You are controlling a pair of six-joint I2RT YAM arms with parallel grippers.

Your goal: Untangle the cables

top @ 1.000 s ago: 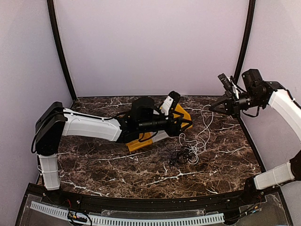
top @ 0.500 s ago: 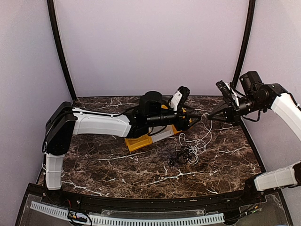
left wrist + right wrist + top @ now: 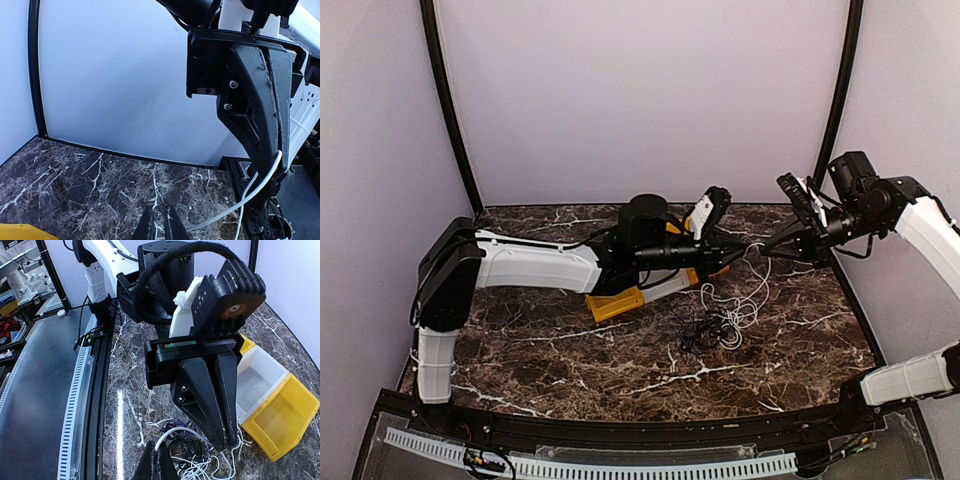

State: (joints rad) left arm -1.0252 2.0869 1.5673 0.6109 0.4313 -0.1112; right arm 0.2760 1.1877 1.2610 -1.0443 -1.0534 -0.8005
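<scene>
Markings: a thin green-and-red strip (image 3: 186, 345) is showing across the body of the left gripper (image 3: 738, 247), any print on it too small to read. Landmark: the yellow bin (image 3: 616, 303) on the marble desk (image 3: 520, 350). The left arm is reaching over the yellow bin, and its gripper is hanging just past the bin's far right end, almost tip to tip with the right gripper (image 3: 768, 245). The right jaws are pressing together on the white cable (image 3: 758, 285); in the left wrist view the cord is running down the seam between that gripper's fingers (image 3: 252, 110). The left jaws are sitting narrow, with only a slit between them. The white cable is reaching their tips, but I cannot tell whether it is pinched there. From the grippers the white cable is dropping in loose loops to the desk right of the yellow bin. There it is mingling with the black cables (image 3: 698, 332), which are lying in a small knotted heap on the side nearer the arm bases. A clear-white bin (image 3: 257, 377) is sitting against the yellow bin, touching it. The left forearm is covering most of both bins from above. A perforated white rail (image 3: 620, 467) is running along the desk's near edge, well apart from the yellow bin.
</scene>
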